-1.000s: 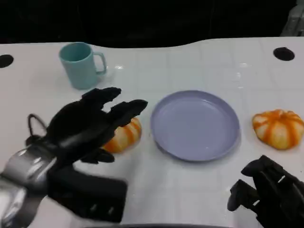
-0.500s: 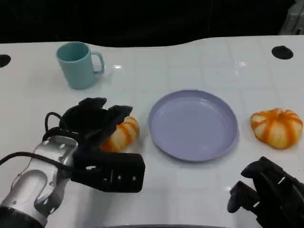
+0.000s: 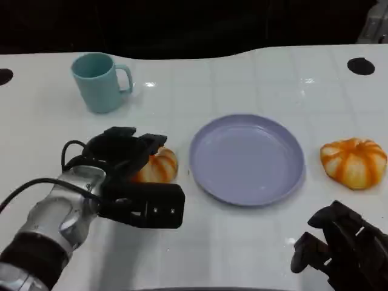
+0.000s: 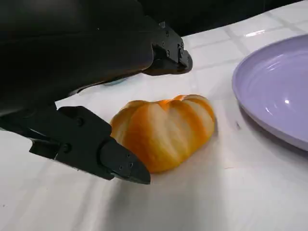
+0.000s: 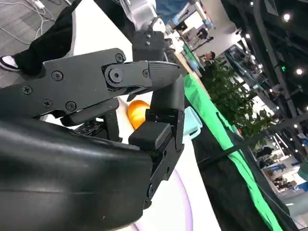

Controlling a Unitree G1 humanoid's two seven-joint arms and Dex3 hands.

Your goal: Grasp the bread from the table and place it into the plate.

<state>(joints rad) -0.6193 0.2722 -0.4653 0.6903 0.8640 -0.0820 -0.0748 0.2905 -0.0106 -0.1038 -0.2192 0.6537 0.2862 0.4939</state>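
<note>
Bread (image 3: 156, 167) at plate's (image 3: 200, 176) nine o'clock, left hand (image 3: 121, 154) fingers (image 4: 103, 156) spread around it, not yet clenched; advise closing evenly before lifting. Right hand (image 3: 342, 251) curled, idle.

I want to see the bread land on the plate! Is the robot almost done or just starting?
Just starting. Nothing is done yet: the purple plate has nothing on it. Right now the left hand is reaching around the near bread, which lies on the table; in the left wrist view its fingers flank the bread without closing. Left to do: grip it, lift it, and set it on the plate.
</note>
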